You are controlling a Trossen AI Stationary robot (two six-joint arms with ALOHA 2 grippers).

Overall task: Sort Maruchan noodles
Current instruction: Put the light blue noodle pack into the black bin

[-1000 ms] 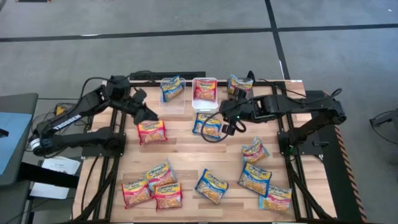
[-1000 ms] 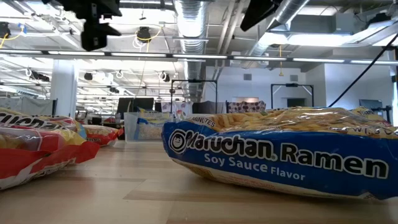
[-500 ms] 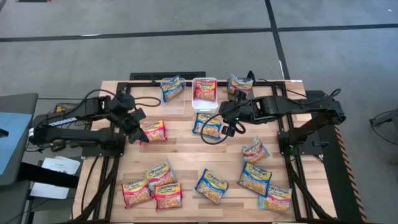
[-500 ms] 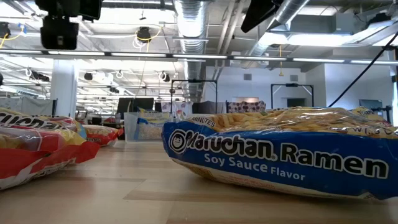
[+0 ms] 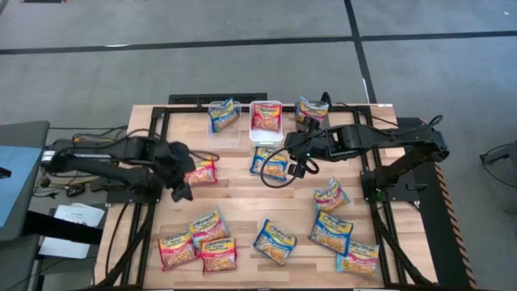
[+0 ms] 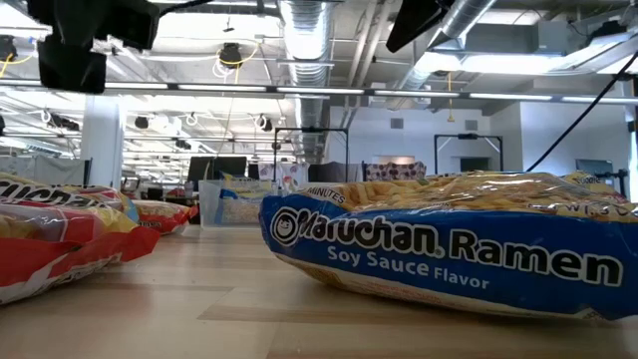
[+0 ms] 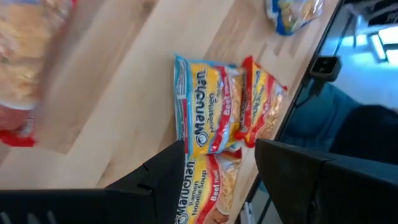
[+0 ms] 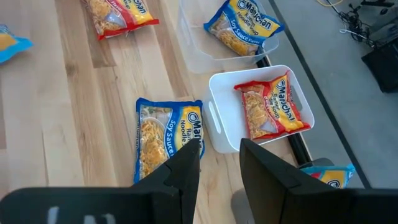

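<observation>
Looking down from the high camera, I have the left gripper (image 5: 179, 192) well above the wooden table (image 5: 242, 210), just beside the red-trimmed Maruchan packet (image 5: 202, 170) on the left half; its jaws are spread and hold nothing. Through the left wrist camera I see the cluster of red beef packets (image 7: 214, 112) lying flat on the boards past the parted fingers (image 7: 165, 171).

My right gripper (image 5: 297, 158) hangs over the blue soy sauce packet (image 5: 269, 163) near the table's middle, fingers apart with a gap between them, gripping nothing. The right wrist camera shows that blue packet (image 8: 166, 138) flat on the wood just beside the white bin (image 8: 219, 102), which holds one red packet (image 8: 270, 109). The clear bin (image 8: 205, 53) next to it holds a blue packet (image 8: 242, 28).

More packets lie scattered along the near edge, and another blue soy sauce packet (image 6: 449, 249) fills the low camera.
</observation>
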